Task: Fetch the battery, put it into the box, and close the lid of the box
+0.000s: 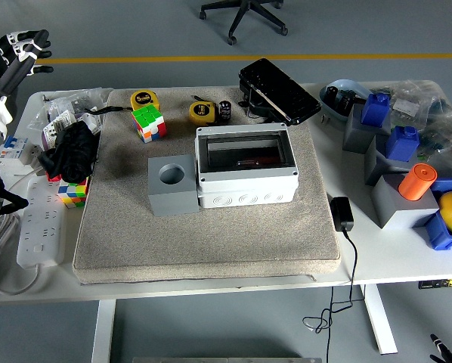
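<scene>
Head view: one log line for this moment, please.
left hand: open, raised off table's far-left corner, holding nothing | right hand: barely in view | box: lid open | battery: on mat behind box, untouched

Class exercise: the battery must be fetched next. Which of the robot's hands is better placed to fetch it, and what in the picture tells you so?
Probably the left hand: it is the only one well in view, raised with fingers spread and empty beyond the table's left far corner. The battery stands near the mat's far edge. The right hand is barely in view.

White box [246,176] open mid-mat, dark lid [279,91] behind, black battery [225,110] upright beside
</scene>
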`<state>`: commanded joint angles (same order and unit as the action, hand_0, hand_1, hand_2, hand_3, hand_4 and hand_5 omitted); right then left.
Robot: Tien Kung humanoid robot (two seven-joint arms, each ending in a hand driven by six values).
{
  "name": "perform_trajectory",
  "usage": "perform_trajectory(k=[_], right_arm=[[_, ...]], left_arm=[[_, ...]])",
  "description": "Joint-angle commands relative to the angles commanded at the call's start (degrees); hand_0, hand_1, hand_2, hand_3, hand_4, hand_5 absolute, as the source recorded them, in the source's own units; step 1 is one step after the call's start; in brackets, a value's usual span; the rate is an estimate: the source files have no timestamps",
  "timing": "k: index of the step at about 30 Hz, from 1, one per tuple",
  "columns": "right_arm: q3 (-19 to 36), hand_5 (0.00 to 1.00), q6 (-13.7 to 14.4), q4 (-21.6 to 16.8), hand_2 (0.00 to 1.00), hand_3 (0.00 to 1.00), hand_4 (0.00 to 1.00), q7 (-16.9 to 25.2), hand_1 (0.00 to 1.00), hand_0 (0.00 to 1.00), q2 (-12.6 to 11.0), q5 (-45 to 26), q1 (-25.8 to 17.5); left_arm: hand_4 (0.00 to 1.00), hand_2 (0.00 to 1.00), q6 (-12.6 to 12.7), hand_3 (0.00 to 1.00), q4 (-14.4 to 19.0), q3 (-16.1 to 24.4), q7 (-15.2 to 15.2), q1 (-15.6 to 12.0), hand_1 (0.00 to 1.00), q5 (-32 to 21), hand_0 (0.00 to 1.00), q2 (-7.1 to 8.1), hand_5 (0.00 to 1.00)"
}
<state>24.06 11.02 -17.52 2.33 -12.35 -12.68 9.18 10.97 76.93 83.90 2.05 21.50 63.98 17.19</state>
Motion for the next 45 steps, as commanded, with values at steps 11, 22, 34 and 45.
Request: perform_trajectory(k=[11,22,34,45], right_arm=[[-0.3,0.590,-0.4,0.1,0.638,0.574,0.979,-0.6,0.653,0.718,0.1,0.0,0.0],[-1.6,0.591,-0.7,0.1,0.639,0.577,0.980,-1.5,0.657,0.721,0.0,-0.1,0.1],[-0.9,0.591,-1.0,0.2,0.642,0.578,0.981,-1.5,0.657,0.722,0.4,0.3,-0.5],[0.4,0.596,-0.8,0.2,0.644,0.580,0.984,-1.5,0.657,0.721,0.5,0.8,-0.9]], left_arm=[[0.951,0.629,-0.1,0.614,-0.1,-0.4,-0.7,0.4,0.646,-0.3,0.479,0.26,0.534],[0.949,0.626,-1.0,0.614,-0.3,-0.5,0.6,0.7,0.643,0.1,0.482,-0.30,0.535],[0.948,0.620,-1.2,0.605,0.3,-0.1,0.5,0.5,0.644,-0.1,0.488,-0.53,0.535],[0.947,0.613,-1.4,0.600,1.0,0.7,1.0,0.2,0.644,-0.1,0.490,-0.80,0.535]])
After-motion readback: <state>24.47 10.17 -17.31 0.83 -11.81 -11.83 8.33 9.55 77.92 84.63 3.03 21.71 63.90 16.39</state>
